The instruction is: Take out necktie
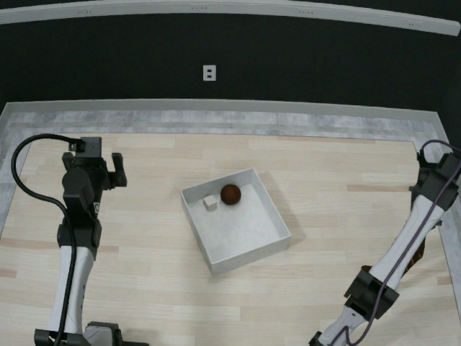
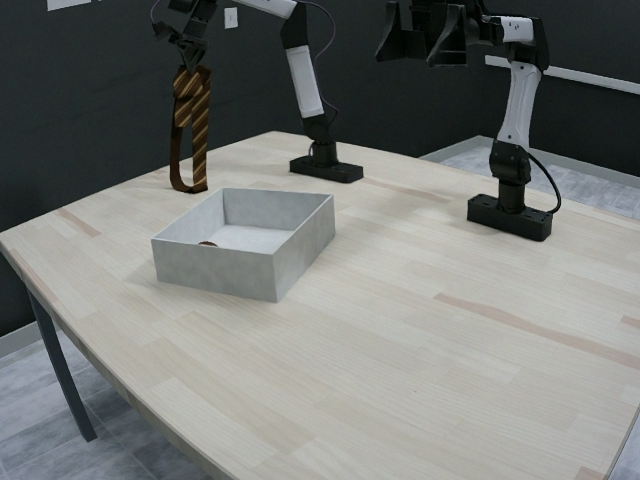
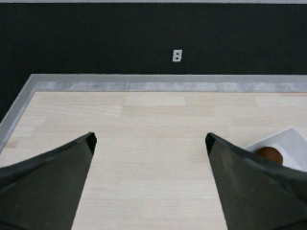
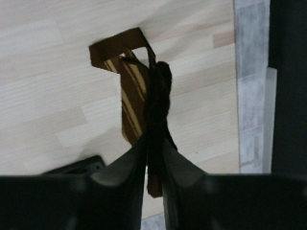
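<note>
Brown-and-gold striped cloth necktie (image 1: 415,256) (image 2: 200,121) (image 4: 131,96) hangs in folds from our right pincer (image 2: 192,64) (image 4: 153,136), which pinches it outside the square grey basket (image 1: 286,241) (image 2: 214,266) (image 3: 294,136), near the pale wooden worktop's (image 1: 148,290) (image 2: 361,335) (image 3: 153,177) (image 4: 72,105) right edge in the top view. We see the dark brown ball (image 1: 230,194) (image 2: 208,243) (image 3: 270,154) and small white cube (image 1: 210,202) inside. Our left pincer (image 1: 94,163) (image 2: 413,57) (image 3: 151,135) is spread wide, holding nothing.

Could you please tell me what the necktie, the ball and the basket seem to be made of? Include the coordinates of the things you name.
Necktie (image 2: 199,135) (image 4: 131,91): woven cloth, perhaps silk, softly lustrous; it drapes and folds.
Ball (image 1: 230,194) (image 3: 270,154): matte brown, possibly leather or rubber; no seam shows.
Basket (image 1: 251,256) (image 2: 214,268) (image 3: 294,144): mottled grey, matte, rigid-walled; perhaps plastic or stone-like composite.
</note>
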### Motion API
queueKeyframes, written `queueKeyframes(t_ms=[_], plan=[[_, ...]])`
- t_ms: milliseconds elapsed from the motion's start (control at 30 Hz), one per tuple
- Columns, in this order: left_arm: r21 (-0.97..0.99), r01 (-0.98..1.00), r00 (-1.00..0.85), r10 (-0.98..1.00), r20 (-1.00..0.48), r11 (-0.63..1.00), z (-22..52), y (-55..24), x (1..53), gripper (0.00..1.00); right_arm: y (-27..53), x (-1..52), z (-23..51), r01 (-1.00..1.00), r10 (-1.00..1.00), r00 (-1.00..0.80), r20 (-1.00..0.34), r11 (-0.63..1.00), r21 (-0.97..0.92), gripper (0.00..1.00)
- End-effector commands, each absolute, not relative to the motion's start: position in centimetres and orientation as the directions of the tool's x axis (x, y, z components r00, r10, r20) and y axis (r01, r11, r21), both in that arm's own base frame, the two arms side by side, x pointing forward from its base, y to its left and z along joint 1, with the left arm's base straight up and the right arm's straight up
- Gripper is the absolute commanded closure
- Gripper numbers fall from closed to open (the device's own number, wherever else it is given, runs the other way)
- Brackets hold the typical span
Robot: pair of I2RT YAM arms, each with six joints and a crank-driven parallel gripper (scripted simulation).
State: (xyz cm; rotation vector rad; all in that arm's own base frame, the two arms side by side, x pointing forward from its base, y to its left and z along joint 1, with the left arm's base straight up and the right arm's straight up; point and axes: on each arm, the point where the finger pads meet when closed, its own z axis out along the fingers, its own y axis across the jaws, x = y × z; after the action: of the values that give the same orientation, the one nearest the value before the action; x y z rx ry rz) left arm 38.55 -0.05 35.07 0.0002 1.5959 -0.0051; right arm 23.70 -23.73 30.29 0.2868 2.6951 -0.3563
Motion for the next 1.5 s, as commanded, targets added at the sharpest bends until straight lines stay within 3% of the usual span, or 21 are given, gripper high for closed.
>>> queueKeyframes(t_ms=[0, 933, 1467], plan=[[-0.003, 0.003, -0.025, -0.003, -1.000, 1.000, 35.1, -0.1, 38.6, 0.00, -25.7, 22.8, 31.2, 0.189, 0.178, -0.974, -0.138, 0.980, -0.069, 0.95], [-0.003, 0.003, -0.025, -0.003, -1.000, 1.000, 35.1, -0.1, 38.6, 0.00, -29.7, 20.9, 30.8, 0.173, 0.161, -0.980, -0.116, 0.980, -0.102, 0.95], [-0.003, 0.003, -0.025, -0.003, -1.000, 1.000, 35.1, -0.1, 38.6, 0.00, -29.6, 20.9, 23.4, 0.171, 0.171, -0.985, -0.006, 0.985, -0.001, 0.95]])
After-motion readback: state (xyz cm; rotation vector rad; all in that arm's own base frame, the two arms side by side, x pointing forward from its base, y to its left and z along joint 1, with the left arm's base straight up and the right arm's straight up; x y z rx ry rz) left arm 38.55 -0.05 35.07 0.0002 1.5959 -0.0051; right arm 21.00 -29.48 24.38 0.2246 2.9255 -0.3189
